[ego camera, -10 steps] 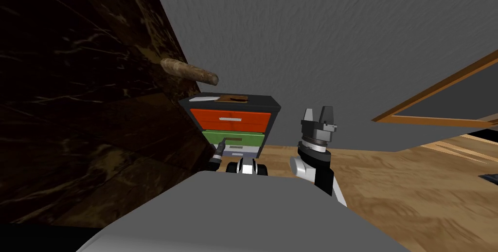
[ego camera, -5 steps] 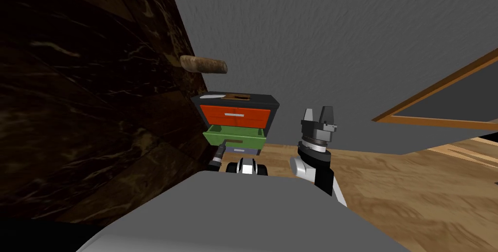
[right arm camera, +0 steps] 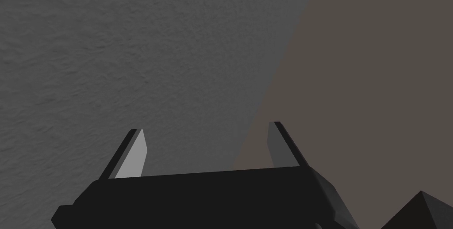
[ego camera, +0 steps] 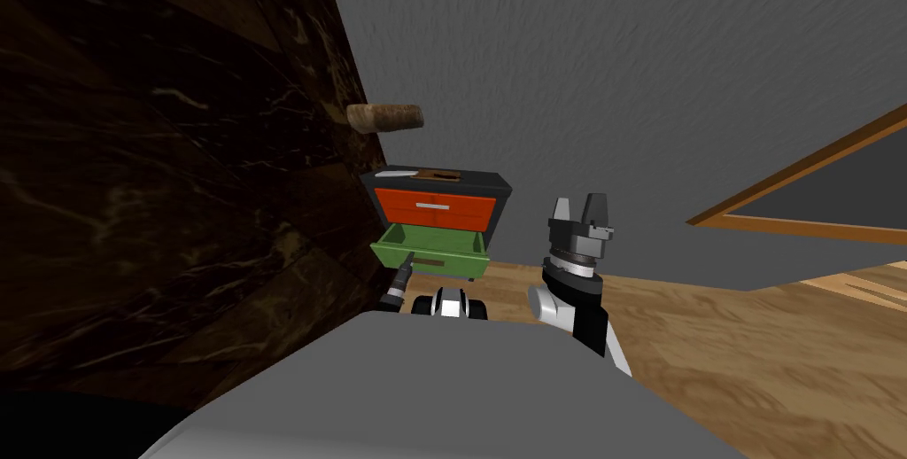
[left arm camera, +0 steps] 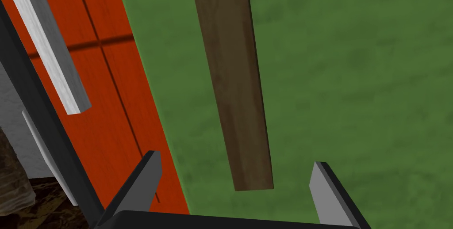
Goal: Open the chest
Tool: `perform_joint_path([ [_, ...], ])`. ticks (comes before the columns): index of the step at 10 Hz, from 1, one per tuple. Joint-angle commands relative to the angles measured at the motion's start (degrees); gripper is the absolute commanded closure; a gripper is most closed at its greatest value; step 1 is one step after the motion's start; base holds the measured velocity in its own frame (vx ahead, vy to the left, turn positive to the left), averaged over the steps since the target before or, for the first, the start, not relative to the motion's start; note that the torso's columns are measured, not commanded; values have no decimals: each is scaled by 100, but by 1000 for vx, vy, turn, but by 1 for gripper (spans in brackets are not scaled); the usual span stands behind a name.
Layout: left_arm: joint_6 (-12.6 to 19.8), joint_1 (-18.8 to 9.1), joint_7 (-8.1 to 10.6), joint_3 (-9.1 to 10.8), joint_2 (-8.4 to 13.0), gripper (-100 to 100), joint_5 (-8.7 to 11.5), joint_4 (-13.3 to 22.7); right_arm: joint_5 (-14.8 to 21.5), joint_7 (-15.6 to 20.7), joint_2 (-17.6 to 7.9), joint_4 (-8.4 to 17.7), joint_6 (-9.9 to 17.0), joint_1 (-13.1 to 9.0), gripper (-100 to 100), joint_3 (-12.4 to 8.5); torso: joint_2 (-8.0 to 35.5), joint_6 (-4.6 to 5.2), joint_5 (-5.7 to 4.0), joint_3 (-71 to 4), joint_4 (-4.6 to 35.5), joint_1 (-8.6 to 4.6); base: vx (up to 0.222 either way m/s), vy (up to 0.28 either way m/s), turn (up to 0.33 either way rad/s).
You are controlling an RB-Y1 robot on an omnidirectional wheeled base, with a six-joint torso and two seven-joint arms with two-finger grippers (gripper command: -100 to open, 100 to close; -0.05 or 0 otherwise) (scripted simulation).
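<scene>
The left gripper (left arm camera: 235, 159) stands spread, clasping nothing, straddling the end of the brown handle (left arm camera: 232, 85) on the green drawer (left arm camera: 354, 85). The handle's length runs straight ahead. The right gripper (ego camera: 577, 207), also spread, hangs well apart.

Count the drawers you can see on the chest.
2: the orange drawer at the top, shut, and the green drawer below it, pulled out. Others may be hidden underneath.
</scene>
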Motion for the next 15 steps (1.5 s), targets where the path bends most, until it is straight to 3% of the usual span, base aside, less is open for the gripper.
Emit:
perform_joint_path([
  [1,233,55,79,-12,66,-100,1,-320,0,0,0,0,0,0,0,0,6,-1,3,4,-1,6,-6,-15,-3],
  [6,927,220,273,-58,232,-100,-7,-1179,0,0,0,0,0,0,0,0,17,-3,6,11,-1,12,-22,-11,-1],
  [8,1066,253,312,-68,265,-100,-8,-1378,0,0,0,0,0,0,0,0,25,-2,-5,12,15,0,-14,-7,2],
  [9,982,230,282,-55,244,-100,-8,-1221,0,0,0,0,0,0,0,0,26,0,-3,13,12,-2,0,0,0],
  [10,1005,231,286,-54,246,0,-8,-1238,0,0,0,0,0,0,0,0,19,-1,2,11,4,4,0,0,0],
  [15,1006,233,285,-50,247,0,-8,-1233,0,0,0,0,0,0,0,0,12,-3,6,8,-2,12,0,0,0],
])
